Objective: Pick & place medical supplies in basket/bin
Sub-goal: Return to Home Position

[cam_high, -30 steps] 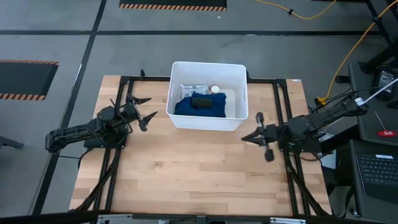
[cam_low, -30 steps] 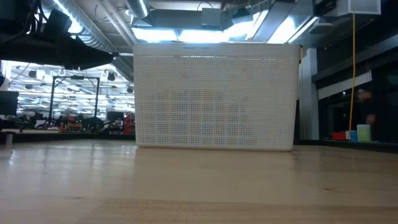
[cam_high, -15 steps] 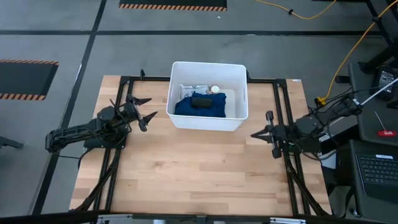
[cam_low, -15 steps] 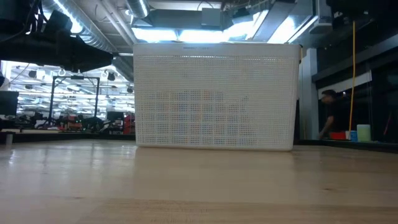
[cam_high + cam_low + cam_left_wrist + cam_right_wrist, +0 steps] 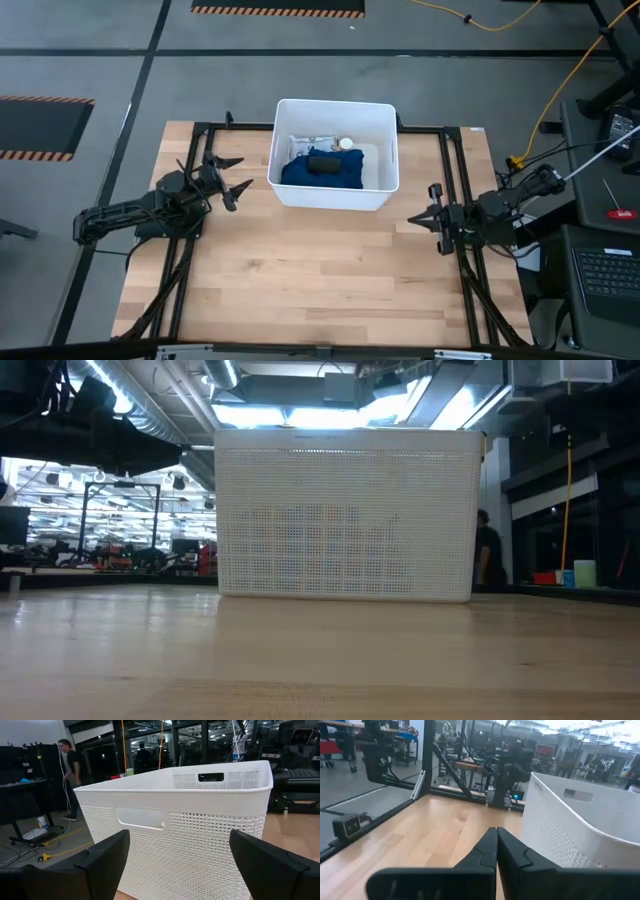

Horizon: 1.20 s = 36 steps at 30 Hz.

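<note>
The white tub stands at the table's far middle; its perforated wall fills the low view. Inside it the dark blue cloth lies on the floor with the small black oblong on top. The white packet and the tiny white cap lie beyond them by the far wall. My left gripper is open, left of the tub, with the tub's wall ahead of it. My right gripper is shut, off the tub's near right corner. Neither touches anything.
Bare wooden tabletop stretches from the tub to the near edge. A black metal frame runs along the table's sides. A person stands in the room beyond the table, and also shows in the left wrist view.
My right gripper has drawn back a little toward the table's right edge, away from the tub. The left arm and the things in the tub have kept still. A person in the room behind has walked leftward.
</note>
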Motion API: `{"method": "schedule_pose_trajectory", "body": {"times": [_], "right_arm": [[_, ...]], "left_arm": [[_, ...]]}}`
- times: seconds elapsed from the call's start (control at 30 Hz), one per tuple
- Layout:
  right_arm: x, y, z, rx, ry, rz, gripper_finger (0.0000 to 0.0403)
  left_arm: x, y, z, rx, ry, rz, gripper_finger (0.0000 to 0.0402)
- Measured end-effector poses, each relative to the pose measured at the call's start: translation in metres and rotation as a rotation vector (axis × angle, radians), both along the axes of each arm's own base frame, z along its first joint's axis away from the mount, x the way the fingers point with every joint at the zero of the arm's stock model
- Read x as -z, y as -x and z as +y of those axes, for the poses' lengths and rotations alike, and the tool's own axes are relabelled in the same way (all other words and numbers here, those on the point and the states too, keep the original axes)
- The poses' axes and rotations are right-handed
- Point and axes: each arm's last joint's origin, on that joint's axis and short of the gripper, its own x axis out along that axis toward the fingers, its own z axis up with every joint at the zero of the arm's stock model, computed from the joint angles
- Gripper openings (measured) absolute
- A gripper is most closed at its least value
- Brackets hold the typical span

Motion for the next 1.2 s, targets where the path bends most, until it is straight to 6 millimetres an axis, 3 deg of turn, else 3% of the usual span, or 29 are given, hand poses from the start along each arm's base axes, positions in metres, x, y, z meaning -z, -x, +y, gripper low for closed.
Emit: {"method": "schedule_pose_trajectory", "body": {"times": [0.27, 1.2], "right_arm": [[0.024, 0.000, 0.001, -0.019, 0.022, -0.036, 0.0007], [0.024, -0.001, 0.000, -0.009, -0.073, -0.051, 0.0007]], "left_arm": [[0.000, 0.000, 0.000, 0.000, 0.000, 0.000, 0.0336], [0.000, 0.000, 0.000, 0.000, -0.001, -0.001, 0.0336]]}}
